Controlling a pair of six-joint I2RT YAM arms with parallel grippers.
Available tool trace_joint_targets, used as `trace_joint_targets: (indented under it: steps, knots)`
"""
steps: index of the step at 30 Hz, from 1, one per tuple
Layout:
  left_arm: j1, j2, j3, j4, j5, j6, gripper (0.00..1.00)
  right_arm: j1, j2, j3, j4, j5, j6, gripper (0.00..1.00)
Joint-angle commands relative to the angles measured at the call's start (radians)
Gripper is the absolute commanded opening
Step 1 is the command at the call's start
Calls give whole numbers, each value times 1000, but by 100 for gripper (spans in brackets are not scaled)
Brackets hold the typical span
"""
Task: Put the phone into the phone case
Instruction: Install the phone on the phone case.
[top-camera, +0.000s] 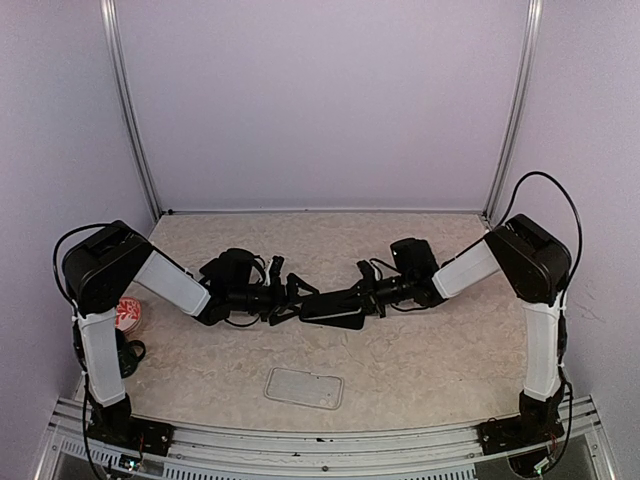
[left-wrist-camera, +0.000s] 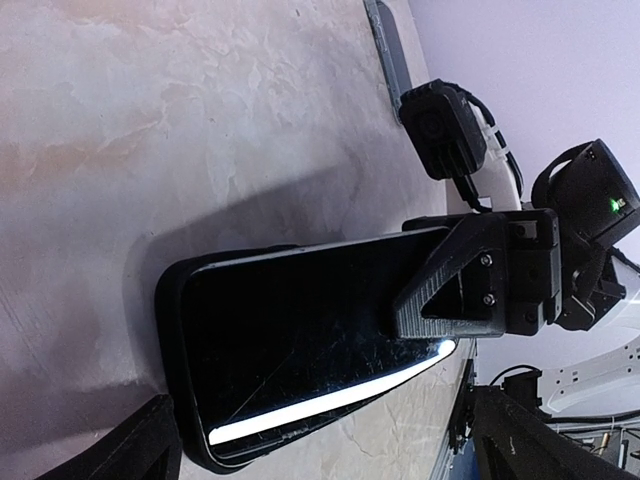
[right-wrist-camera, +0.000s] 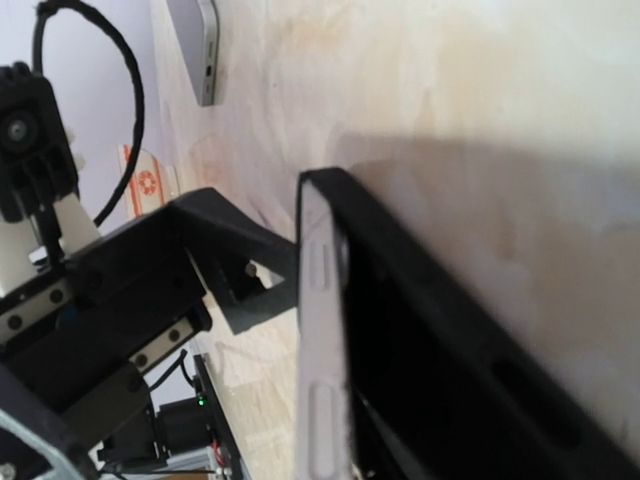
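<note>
Item 1, phone (left-wrist-camera: 300, 340): dark glossy screen and silver side edge with buttons. I see it at the middle of the table (top-camera: 420, 370), held up between the two arms with its shadow on the surface below.

Item 2, phone case (left-wrist-camera: 167, 300): black, and wrapped around the phone's near end and lower edge in the left wrist view. In the right wrist view its frame runs along the silver edge, touching it at the top corner and parting from it lower down. I cannot tell how far the phone is seated.

Item 3, right gripper (top-camera: 365, 295): to the right of the phone and clamped on its far end. One finger (left-wrist-camera: 440, 285) lies flat across the screen; the other is hidden behind the phone.

Item 4, left gripper (top-camera: 290, 293): to the left of the phone, with its fingers spread wide either side of the cased near end. One finger (right-wrist-camera: 235, 275) meets the case's corner. I cannot tell whether the pair pinches.

Item 5, pale flat slab (top-camera: 303, 388): lies flat on the table in front of the phone, well apart from it and toward the arm bases. I cannot tell whether it is a second phone or a case.

Item 6, round red-and-white object (top-camera: 130, 312): far to the left of the phone, beside the left arm's upright link.
</note>
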Motion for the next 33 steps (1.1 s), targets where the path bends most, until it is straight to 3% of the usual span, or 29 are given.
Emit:
trace_joint_targets:
  steps: [1, 12, 33]
  knots:
    - [-28, 16, 25, 23, 20, 0, 99, 27, 47, 22, 24, 19, 18, 0]
    - [-32, 17, 23, 27, 22, -1, 99, 38, 73, 12, 79, 3, 43, 0]
    - [25, -85, -84, 39, 8, 14, 99, -11, -20, -59, 298, -54, 97, 0]
